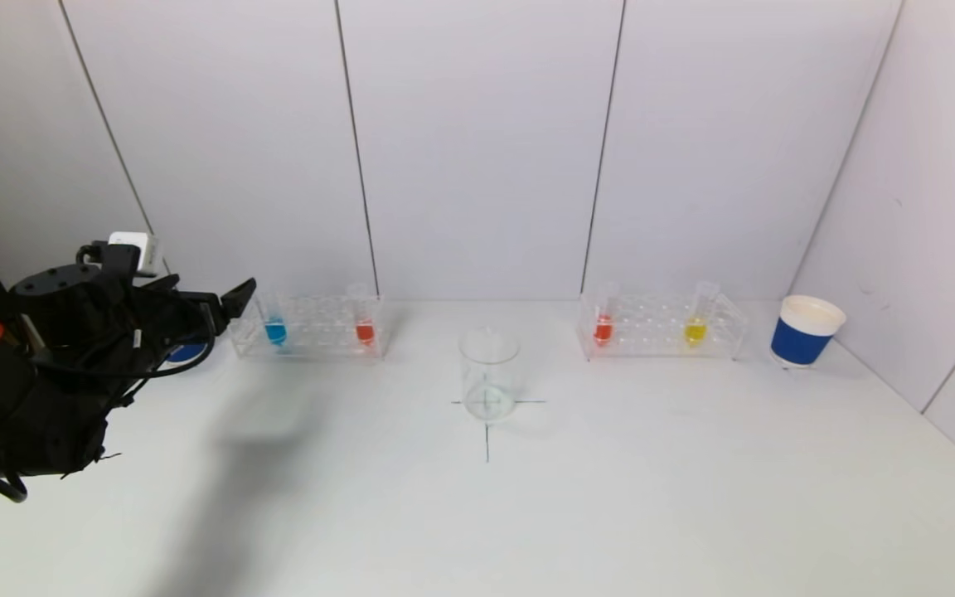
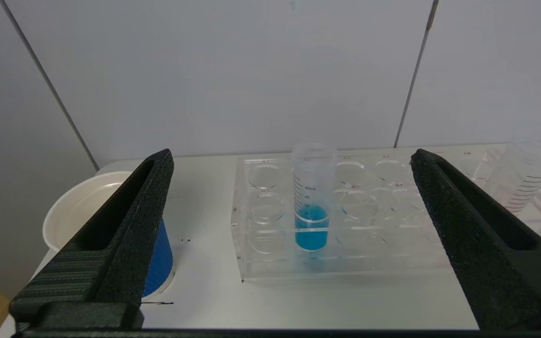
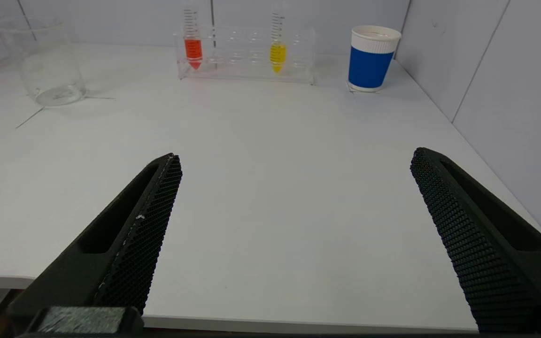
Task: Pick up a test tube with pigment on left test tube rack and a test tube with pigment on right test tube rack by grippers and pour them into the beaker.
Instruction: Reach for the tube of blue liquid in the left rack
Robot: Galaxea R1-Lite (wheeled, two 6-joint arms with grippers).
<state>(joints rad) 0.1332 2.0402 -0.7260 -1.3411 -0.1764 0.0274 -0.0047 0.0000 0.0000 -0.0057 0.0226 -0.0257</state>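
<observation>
The left test tube rack [image 1: 320, 344] holds a blue-pigment tube [image 1: 275, 330] and a red-pigment tube [image 1: 364, 330]. On the right test tube rack [image 1: 660, 340] stand a red tube [image 1: 603, 327] and a yellow tube [image 1: 695, 330]. The clear beaker [image 1: 488, 373] sits between the racks on a cross mark. My left gripper [image 1: 227, 305] hovers open just short of the left rack's end. In the left wrist view the blue tube [image 2: 311, 225] stands upright ahead, between the wide-apart fingers of that gripper [image 2: 291, 157]. My right gripper [image 3: 294, 157] is open and empty over the table's near edge, far from the right rack [image 3: 247, 70].
One blue paper cup [image 1: 805, 332] stands right of the right rack, near the side wall. Another blue cup [image 2: 78, 202] sits beside the left rack, close to one left finger. White walls close the back and right sides.
</observation>
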